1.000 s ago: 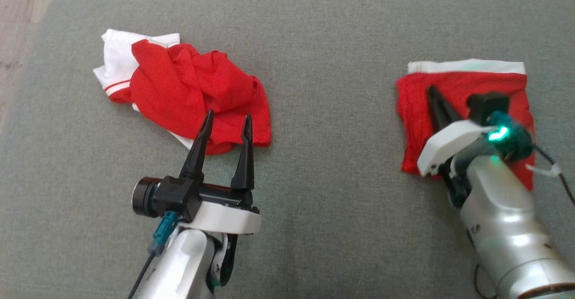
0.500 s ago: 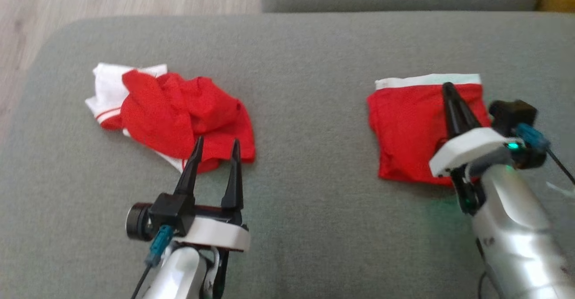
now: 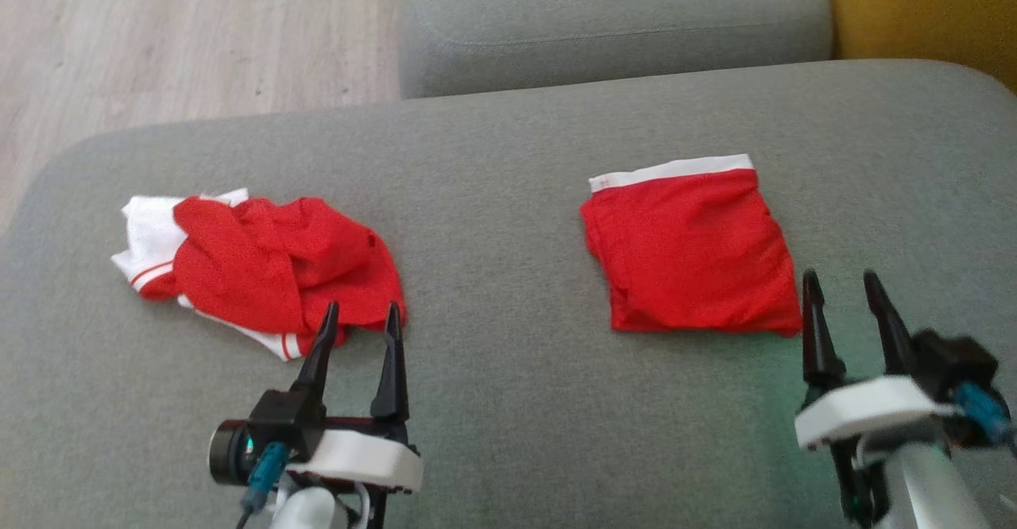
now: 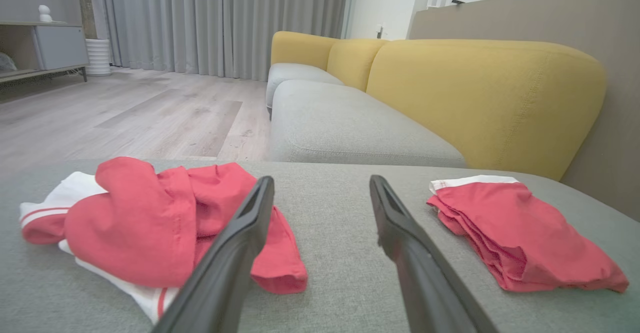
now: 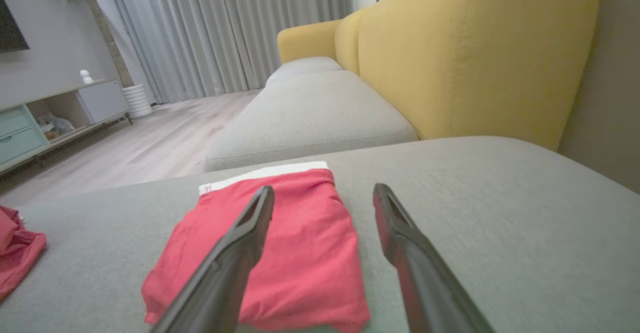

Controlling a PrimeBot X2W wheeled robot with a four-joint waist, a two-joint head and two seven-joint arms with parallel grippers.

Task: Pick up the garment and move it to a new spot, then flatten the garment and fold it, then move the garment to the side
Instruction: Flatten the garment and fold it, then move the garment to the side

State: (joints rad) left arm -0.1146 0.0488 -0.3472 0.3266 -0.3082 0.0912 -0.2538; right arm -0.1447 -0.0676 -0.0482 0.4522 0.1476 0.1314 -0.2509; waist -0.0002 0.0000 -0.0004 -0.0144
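Nearest you, on the broad grey cushion, your robot's hands stand open and empty. Your left hand sits at the lower left, its 2 dark fingers spread and pointing away. Their tips reach the near edge of a crumpled red-and-white garment; whether they touch the cloth, you cannot tell from these views. Your right hand sits at the lower right, its 2 fingers likewise parted with nothing between them, tips just beside the near right corner of the folded red garment.

That folded garment lies flat as a neat near-square on the right part of the cushion, its white waistband along the far edge. The crumpled garment lies in a heap on the left part, well apart from it, with white fabric and red stripes showing at its left end.

Beyond the cushion, another grey seat runs away from you, with a yellow backrest to its right and pale wooden floor to its left. Farthest back, grey curtains hang to the floor.
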